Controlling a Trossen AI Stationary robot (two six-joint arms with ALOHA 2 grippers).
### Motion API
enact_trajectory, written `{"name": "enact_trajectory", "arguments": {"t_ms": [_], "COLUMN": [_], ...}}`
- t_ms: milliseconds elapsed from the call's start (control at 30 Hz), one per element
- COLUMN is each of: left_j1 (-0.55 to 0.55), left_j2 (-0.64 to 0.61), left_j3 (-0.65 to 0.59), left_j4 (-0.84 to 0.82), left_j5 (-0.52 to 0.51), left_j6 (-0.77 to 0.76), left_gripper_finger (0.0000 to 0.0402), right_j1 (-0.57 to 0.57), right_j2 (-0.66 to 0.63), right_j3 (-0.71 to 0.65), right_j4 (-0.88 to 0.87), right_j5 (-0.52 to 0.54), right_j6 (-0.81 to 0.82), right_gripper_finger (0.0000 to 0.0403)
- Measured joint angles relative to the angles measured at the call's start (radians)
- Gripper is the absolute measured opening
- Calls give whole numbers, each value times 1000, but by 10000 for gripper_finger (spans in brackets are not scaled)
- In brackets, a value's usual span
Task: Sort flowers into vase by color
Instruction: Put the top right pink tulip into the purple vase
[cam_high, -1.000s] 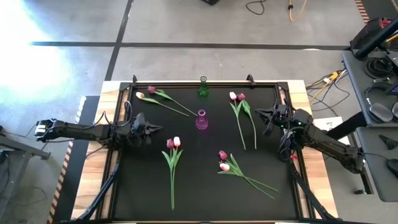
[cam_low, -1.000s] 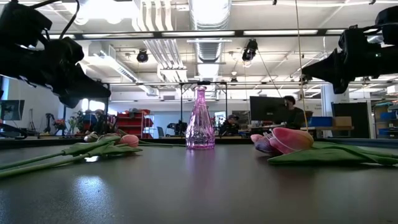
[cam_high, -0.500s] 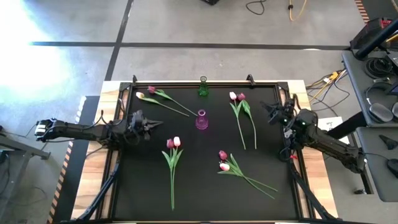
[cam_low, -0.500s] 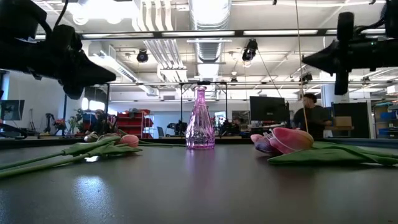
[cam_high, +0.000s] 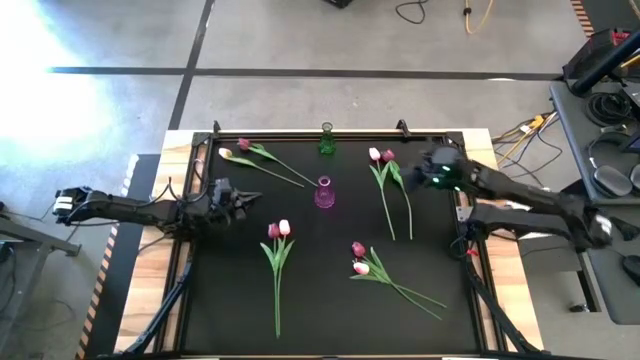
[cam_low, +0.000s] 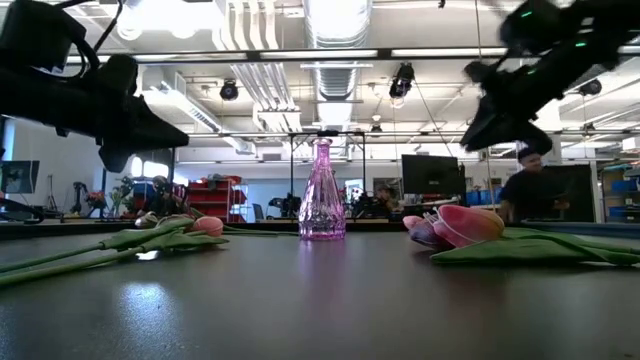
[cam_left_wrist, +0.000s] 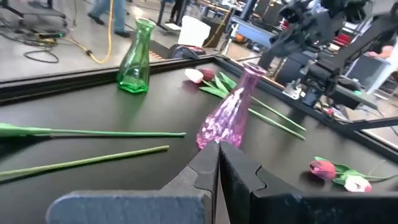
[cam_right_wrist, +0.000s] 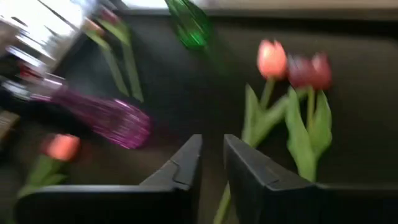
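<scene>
A: Your black mat (cam_high: 200, 300) on the wood table — what's on it?
B: Tulip pairs (cam_high: 278, 232) scattered around the pink vase (cam_high: 324, 193); green vase (cam_high: 327, 140) at the far edge.
A: Claws?
B: Left gripper (cam_high: 246, 200) pressed together left of pink vase; right gripper (cam_high: 428, 168) slightly parted beside the far-right tulips (cam_high: 381, 156). A person (cam_low: 527, 190) stands in the room behind.

Eight tulips (cam_high: 279, 262) lie flat in four pairs: far left, far right, near centre-left, near right. Each pair has one pale and one maroon head.
</scene>
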Motion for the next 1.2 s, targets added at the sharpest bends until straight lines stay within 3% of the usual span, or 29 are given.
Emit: {"name": "enact_trajectory", "arguments": {"t_ms": [300,500,700,1033,1200], "left_j1": [0,0,0,0,0], "left_j2": [0,4,5,21,39], "left_j3": [0,0,0,0,0], "left_j4": [25,26,26,25,25], "left_j5": [6,-38,-62,-65,-65], "left_j6": [44,5,-8,-2,-2], "left_gripper_finger": [0,0,0,0,0], "right_j1": [-34,-58,-62,-101,-105], "right_j2": [498,735,862,971,1000], "right_j3": [320,483,617,661,662], "right_j4": [-136,-314,-488,-472,-456], "right_j5": [-174,-141,-27,-44,-62], "right_j6": [31,-15,-52,-46,-64], "right_gripper_finger": [131,130,140,178,169]}}
